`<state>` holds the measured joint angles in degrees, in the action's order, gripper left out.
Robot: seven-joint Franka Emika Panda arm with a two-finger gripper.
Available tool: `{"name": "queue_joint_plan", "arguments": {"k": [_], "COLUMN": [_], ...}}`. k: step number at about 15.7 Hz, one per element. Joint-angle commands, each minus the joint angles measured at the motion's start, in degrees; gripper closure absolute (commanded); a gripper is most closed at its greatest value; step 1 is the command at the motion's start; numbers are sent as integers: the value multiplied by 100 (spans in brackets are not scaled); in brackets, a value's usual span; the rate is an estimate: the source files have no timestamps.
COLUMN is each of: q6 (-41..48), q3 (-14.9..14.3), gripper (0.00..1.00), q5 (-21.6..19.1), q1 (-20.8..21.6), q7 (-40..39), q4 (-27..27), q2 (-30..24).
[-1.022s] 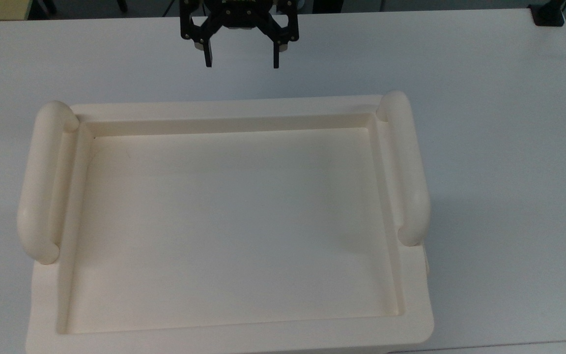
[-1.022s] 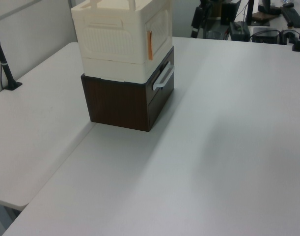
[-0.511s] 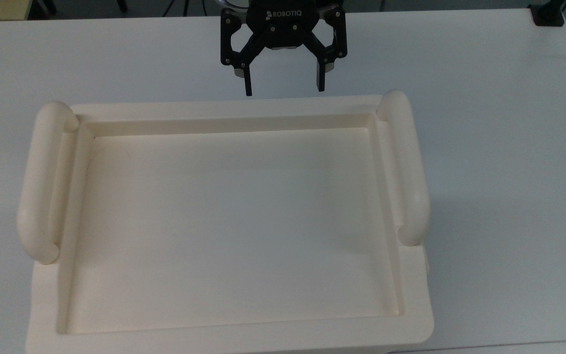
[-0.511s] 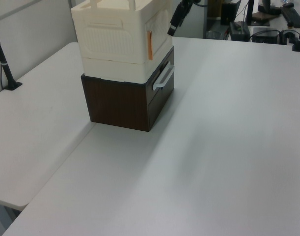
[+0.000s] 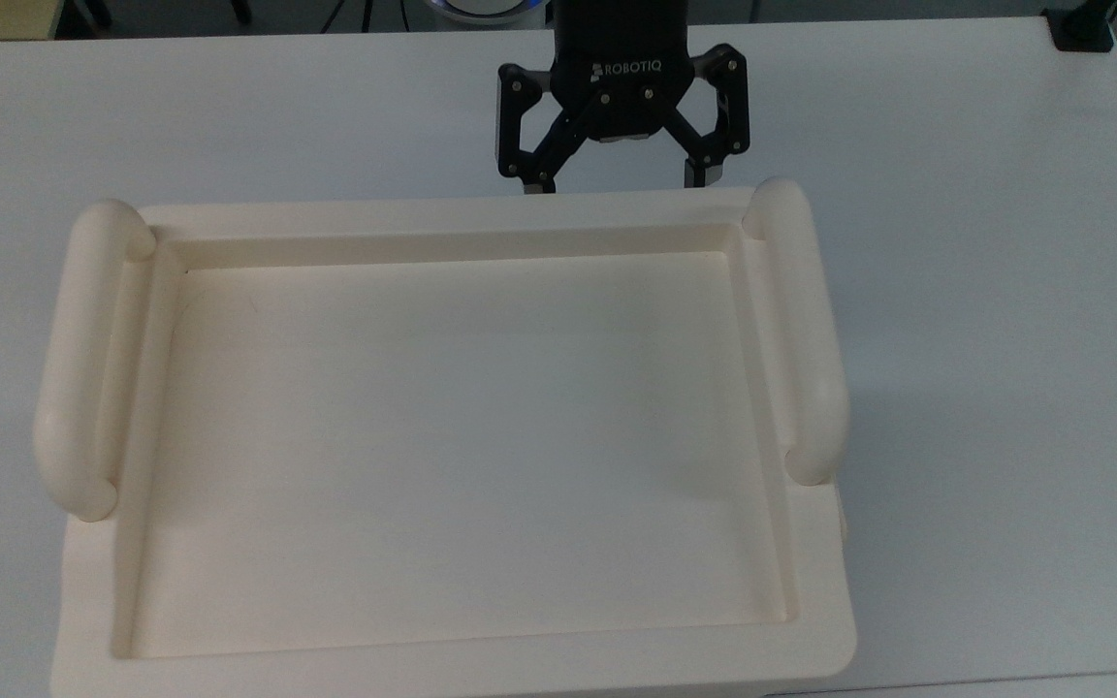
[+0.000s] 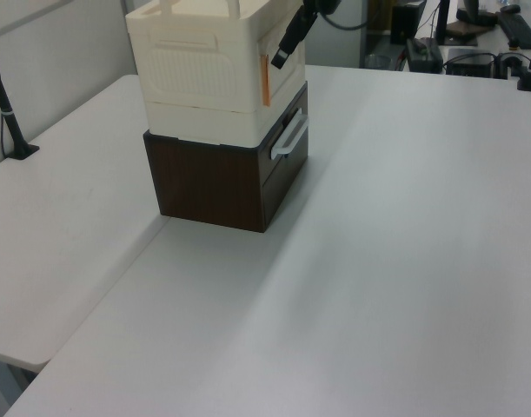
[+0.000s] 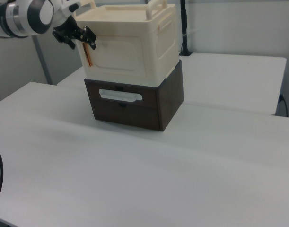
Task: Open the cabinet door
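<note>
Here the gripper [image 5: 620,184] is sitting at the top centre of the top view, its black fingers [image 5: 539,173] spread wide apart and pinching nothing, their tips hanging just past the far rim of the cream cabinet [image 5: 462,669]. In the right view the gripper [image 7: 80,39] is showing at the upper left of the frame, right beside the cabinet's upper left corner; whether it is touching the cabinet there cannot be told. In the left view the gripper [image 6: 288,39] is coming in from the top centre of the frame, its tip near an orange strip [image 6: 266,80] that is running down the cabinet's corner edge.

The cabinet door [image 7: 118,57] is lying shut and flush in the front face of the cream cabinet (the face turned towards the right view's camera), in the upper middle of that frame. In the left view the cabinet door [image 6: 282,54] is showing as the face to the right of the orange strip, at the top of the frame.

The cream cabinet is standing on a dark brown drawer unit [image 7: 135,109] with a pale handle [image 7: 119,96], and both are resting on a white table [image 7: 182,179].
</note>
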<state>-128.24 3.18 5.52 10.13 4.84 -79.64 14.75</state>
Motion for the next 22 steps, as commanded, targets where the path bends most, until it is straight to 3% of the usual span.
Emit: {"name": "queue_joint_plan", "arguments": {"k": [1,7,14,19,22], "q6": [-254,-289,-597,-562,-431], "q3": [-28,-28,-37,-37,-37], "gripper": [4,23,34,75,85], "q5": [283,292,388,494,485], "q1": [42,139,165,156,156], "q7": [26,70,324,439,439], "q4": [107,80,71,71,19], "q2": [151,221,344,318,274]}}
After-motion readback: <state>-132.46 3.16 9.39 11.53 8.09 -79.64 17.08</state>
